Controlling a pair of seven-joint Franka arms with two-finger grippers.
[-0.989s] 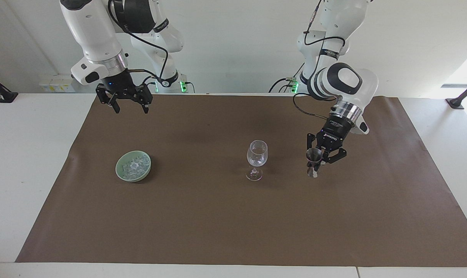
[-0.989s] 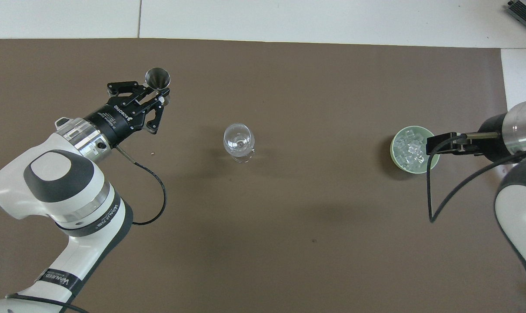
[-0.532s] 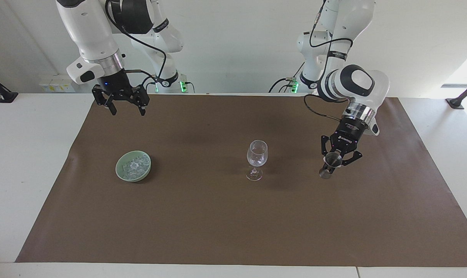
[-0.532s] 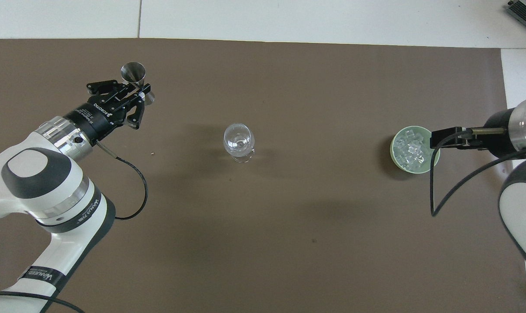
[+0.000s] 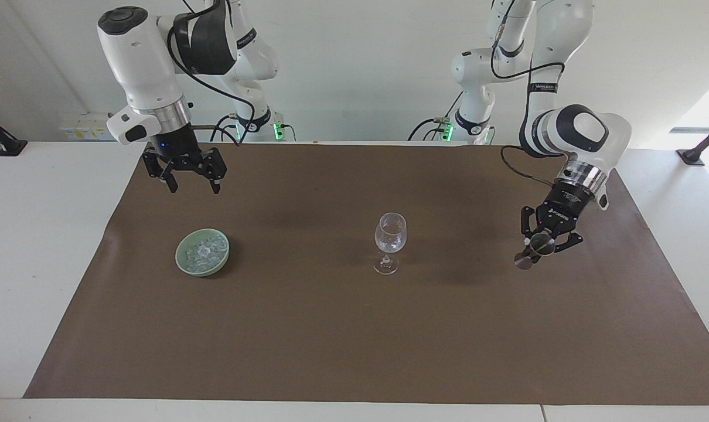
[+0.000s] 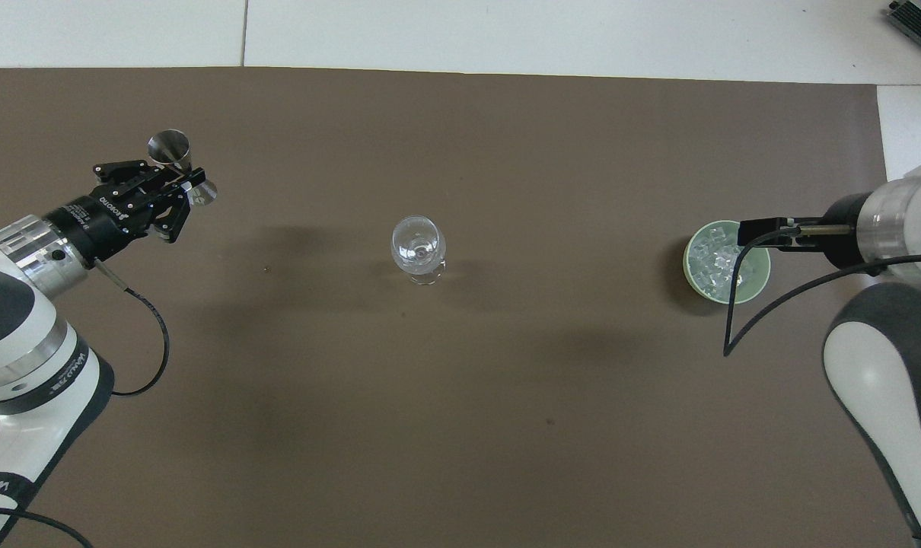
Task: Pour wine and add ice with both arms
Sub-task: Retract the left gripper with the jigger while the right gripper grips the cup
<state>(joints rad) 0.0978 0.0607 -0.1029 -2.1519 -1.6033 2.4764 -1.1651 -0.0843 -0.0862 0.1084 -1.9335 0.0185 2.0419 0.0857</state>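
left gripper (image 5: 543, 242) hangs over the brown mat (image 5: 354, 328) toward the left arm's end of the table (image 5: 32, 246), its fingertips pinched on a small metal jigger (image 5: 533, 251), which is tilted so that one cone points away from the gripper and its round end faces the facing camera; in the overhead view the jigger (image 6: 177, 161) pokes out past the same gripper (image 6: 180, 183). off to that gripper's side, toward the middle of the mat, the wine glass (image 5: 389, 241) stands upright and well apart from it, clear and unheld. right gripper (image 5: 191, 183) is raised with its fingers spread wide and nothing between them, above the mat toward the right arm's end; in the overhead view it (image 6: 759, 228) overlaps the rim of the pale green bowl (image 6: 757, 285). below it, the bowl (image 5: 181, 264) sits on the mat with the ice (image 5: 205, 251), small clear cubes, heaped inside.
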